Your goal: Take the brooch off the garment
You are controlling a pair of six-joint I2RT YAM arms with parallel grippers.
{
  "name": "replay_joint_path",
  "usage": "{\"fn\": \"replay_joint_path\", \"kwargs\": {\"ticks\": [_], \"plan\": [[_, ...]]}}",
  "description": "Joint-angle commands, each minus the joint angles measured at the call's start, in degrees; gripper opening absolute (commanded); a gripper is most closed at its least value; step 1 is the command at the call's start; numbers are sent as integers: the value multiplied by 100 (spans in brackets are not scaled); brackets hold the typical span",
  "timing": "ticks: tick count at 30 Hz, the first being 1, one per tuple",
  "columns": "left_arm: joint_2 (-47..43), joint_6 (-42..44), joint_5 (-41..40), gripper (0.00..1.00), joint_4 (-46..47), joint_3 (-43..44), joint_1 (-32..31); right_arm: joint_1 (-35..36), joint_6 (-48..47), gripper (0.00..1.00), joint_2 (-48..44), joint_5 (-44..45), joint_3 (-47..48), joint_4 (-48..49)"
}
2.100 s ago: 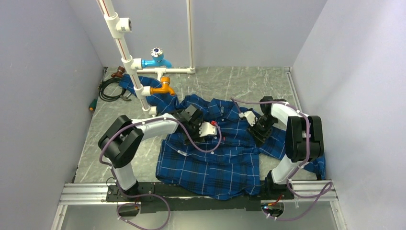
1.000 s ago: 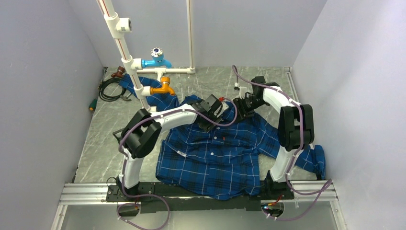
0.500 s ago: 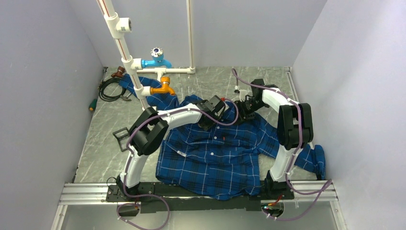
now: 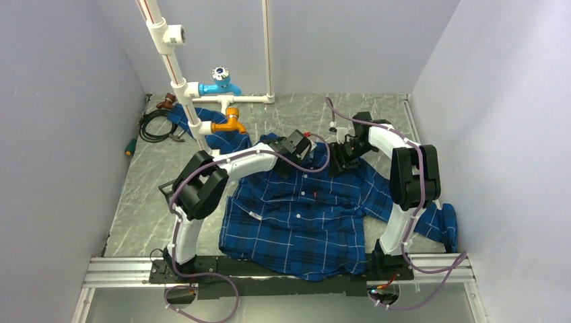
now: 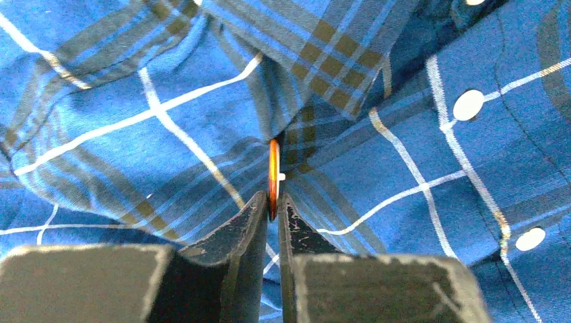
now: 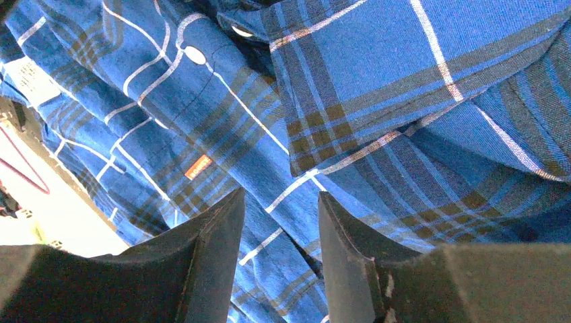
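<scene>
Left pincer [image 4: 289,161] and right pincer [image 4: 339,160], seen from above, face each other at the collar of the large dark-and-bright-blue plaid button-up shirt [image 4: 303,215], which lies spread on the grey marbled table [image 4: 135,195]. Beyond the left pincer stands a white plastic pipe frame [image 4: 178,87] with a blue valve [image 4: 222,84] and an orange fitting [image 4: 229,124]. One sleeve reaches past its foot, and a black cable coil [image 4: 155,124] lies farther left. From the left wrist, the left pincer [image 5: 271,205] is clenched on the small round bronze brooch [image 5: 273,171], which stands edge-on between the fingertips, its far rim against a fold below the collar flap [image 5: 323,54]. Two white buttons [image 5: 468,105] sit to the pincer's right. From the right wrist, the right pincer [image 6: 279,212] is released, fingers spread over the plaid. A collar point [image 6: 350,101] lies just beyond its tips, a tiny red-orange tag [image 6: 198,166] is beyond its left finger, and a white label [image 6: 27,77] is far left.
</scene>
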Motion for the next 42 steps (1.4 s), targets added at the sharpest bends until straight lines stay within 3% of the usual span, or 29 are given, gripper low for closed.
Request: {"fn": "replay_joint_path", "kwargs": {"ticks": [1, 7, 12, 27, 42], "plan": [[-402, -66, -176, 14, 125, -63, 91, 37, -88, 47, -109, -80, -10, 113], [-466, -13, 245, 0, 133, -40, 280, 55, -82, 47, -117, -131, -14, 118], [-763, 51, 1317, 0, 370, -269, 455, 55, -99, 47, -169, -186, -57, 156], [-1426, 763, 2521, 0, 861, -672, 478, 55, -298, 48, -680, -549, -389, 652], [-2303, 1980, 3858, 0, 1959, -1799, 560, 216, -900, 51, -2526, -1916, -1772, 2688]]}}
